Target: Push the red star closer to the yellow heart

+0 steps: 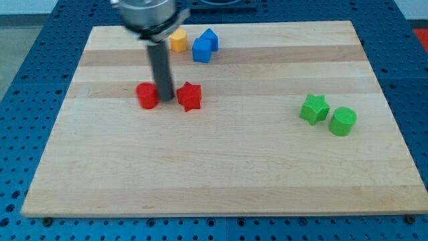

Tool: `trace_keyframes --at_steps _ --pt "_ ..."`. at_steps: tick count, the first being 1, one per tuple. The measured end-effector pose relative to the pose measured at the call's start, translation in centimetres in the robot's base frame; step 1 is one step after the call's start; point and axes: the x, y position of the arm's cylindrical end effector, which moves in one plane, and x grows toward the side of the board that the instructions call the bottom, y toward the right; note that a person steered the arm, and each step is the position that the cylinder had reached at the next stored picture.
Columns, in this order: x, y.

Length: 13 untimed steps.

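Observation:
The red star lies on the wooden board, left of centre. My tip stands just left of it, between it and a red round block, close to both. A yellow block sits near the view's top, above the red star; its shape is hard to make out. The rod rises from my tip toward the view's top.
Two blue blocks sit right beside the yellow block. A green star and a green round block lie at the view's right. The board rests on a blue perforated table.

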Motion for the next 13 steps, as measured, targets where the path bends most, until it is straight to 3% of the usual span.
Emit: trace_keyframes --at_steps 1,3,4,5,7,8,10,11,12,13 --pt "4.8 -5.5" --pt "-2.2 -0.1" --pt "-4.3 -4.6" --pt "-2.3 -7.7" --pt "6.7 -5.3" --pt "6.7 -2.5" --pt "2.7 13.1" --pt "-0.3 9.4" --pt "0.2 3.7" --pt "-2.8 7.8"
